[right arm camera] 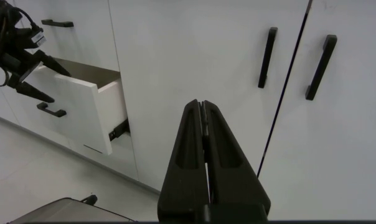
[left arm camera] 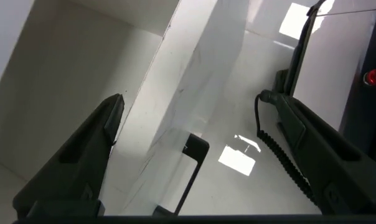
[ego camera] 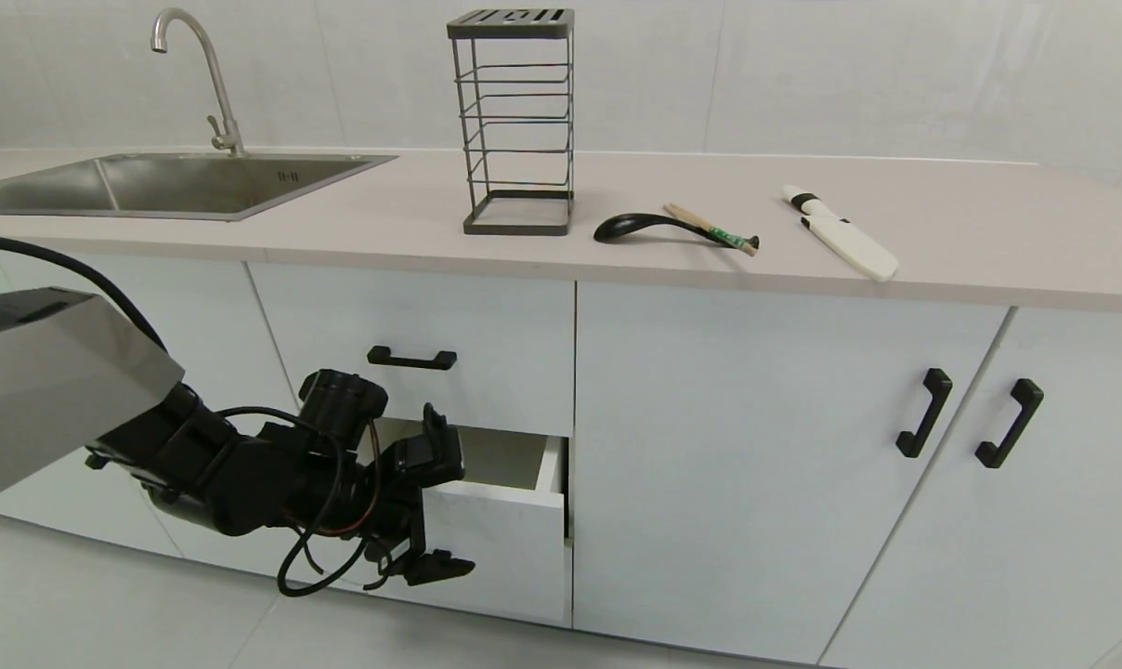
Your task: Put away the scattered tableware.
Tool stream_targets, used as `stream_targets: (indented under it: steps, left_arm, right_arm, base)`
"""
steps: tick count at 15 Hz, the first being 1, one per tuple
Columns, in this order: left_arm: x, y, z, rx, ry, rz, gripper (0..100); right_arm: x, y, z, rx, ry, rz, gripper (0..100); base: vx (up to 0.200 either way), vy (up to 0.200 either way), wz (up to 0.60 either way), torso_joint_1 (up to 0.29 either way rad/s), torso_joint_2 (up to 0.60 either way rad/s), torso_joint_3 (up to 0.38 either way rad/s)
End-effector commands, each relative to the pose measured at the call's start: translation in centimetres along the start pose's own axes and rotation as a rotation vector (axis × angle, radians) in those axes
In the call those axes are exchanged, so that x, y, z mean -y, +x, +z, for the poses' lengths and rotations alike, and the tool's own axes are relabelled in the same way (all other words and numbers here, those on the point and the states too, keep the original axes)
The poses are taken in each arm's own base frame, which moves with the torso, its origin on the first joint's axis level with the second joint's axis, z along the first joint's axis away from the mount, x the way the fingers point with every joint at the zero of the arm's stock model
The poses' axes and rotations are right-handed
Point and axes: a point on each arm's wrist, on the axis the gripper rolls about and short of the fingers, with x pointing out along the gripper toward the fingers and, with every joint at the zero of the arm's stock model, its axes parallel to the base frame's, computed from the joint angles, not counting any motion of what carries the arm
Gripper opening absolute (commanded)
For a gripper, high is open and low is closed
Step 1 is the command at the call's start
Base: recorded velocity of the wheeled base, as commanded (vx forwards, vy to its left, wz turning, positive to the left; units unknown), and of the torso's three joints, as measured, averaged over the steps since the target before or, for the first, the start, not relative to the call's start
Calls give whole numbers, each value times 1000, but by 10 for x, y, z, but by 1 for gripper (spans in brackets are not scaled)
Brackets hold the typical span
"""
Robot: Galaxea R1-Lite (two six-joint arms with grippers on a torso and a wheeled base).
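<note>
**Drawer partly open, tableware waiting on the worktop**

Our left gripper [ego camera: 436, 506] sits low at the front of the drawer [ego camera: 496, 548], which stands partly open under the worktop [ego camera: 988, 232]. In the left wrist view its fingers [left arm camera: 91, 149] are spread wide with nothing clamped between them. The drawer front and its black handle [left arm camera: 191, 168] lie in the gap. We cannot tell whether either finger touches the panel. We judge that the gripper is there because the drawer is where the tableware goes, and the opening must be wide enough before anything is brought down.

Our right gripper [right arm camera: 202, 104] is closed, finger against finger, and holds nothing. It hangs before the cabinet doors [right arm camera: 194, 56], well apart from the drawer, which we take as a waiting pose out of the left arm's way.

The tableware lies on the worktop, none of it put away yet. A black spoon [ego camera: 631, 226] lies with a pair of chopsticks [ego camera: 710, 228] across its handle. A white utensil with a black band [ego camera: 844, 237] lies near them, towards the right. A wire rack [ego camera: 519, 121] stands upright just beside the spoon, and the sink [ego camera: 171, 181] is off to the left.

The crossed spoon and chopsticks may shift together when one is lifted, so we would pick them carefully.
</note>
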Motion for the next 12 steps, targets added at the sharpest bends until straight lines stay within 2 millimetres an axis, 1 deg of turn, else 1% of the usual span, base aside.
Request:
stream_targets:
  steps: [1,3,4,5,7,8,10,12]
  left_arm:
    - [9,0,-7,-21,-21,-27,100]
    - [13,-7,1,0,2,-23,100]
    - [17,-6,2,2,5,-35,100]
    - [23,-11,1,-1,2,-41,100]
    - [33,-13,-3,-15,-7,-63,100]
    - [36,-16,-1,-9,0,-59,100]
    - [49,-20,3,-4,14,-79,100]
    - [57,-24,2,-8,12,-92,100]
  right_arm:
    - [0,0,0,0,0,1,0]
    - [0,0,0,0,0,1,0]
    - [0,0,0,0,0,1,0]
    - [0,0,0,0,0,1,0]
    - [0,0,0,0,6,1,0]
    - [0,0,0,0,9,1,0]
    - [0,0,0,0,11,1,0]
    - [0,0,0,0,11,1,0]
  base:
    - [0,0,0,0,0,0]
    - [0,0,0,0,0,0]
    - [0,0,0,0,0,0]
    - [0,0,0,0,0,0]
    - [0,0,0,0,0,0]
    - [0,0,0,0,0,0]
    - [0,0,0,0,0,0]
    - [0,0,0,0,0,0]
